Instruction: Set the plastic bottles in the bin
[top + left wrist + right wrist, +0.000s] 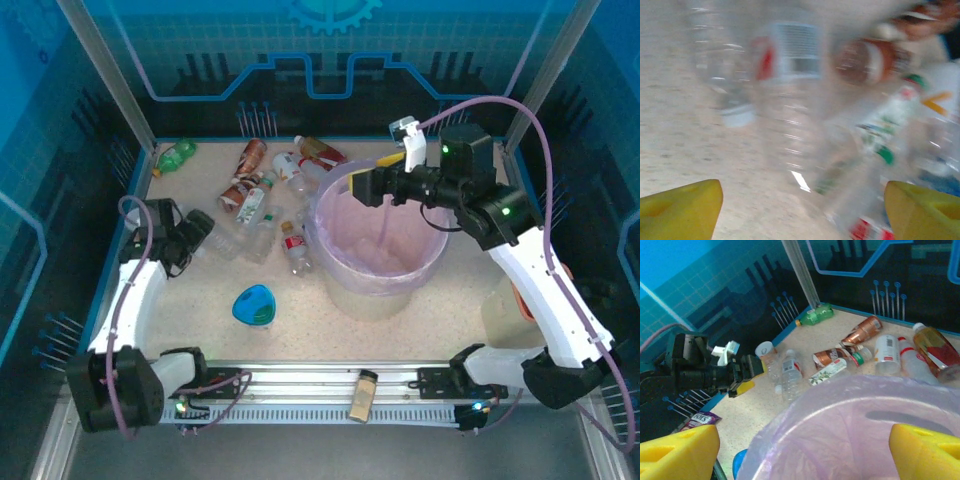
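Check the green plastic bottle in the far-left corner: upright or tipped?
Tipped: the green plastic bottle lies flat on its side by the corner.

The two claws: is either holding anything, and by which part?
Nothing is held. The right gripper is open over the bin; the left gripper is open, the plastic bottles lying loose ahead of it.

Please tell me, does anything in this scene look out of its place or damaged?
Yes. A small jar lies on its side on the front rail, off the table. A brown-labelled bottle at the far side looks crushed.
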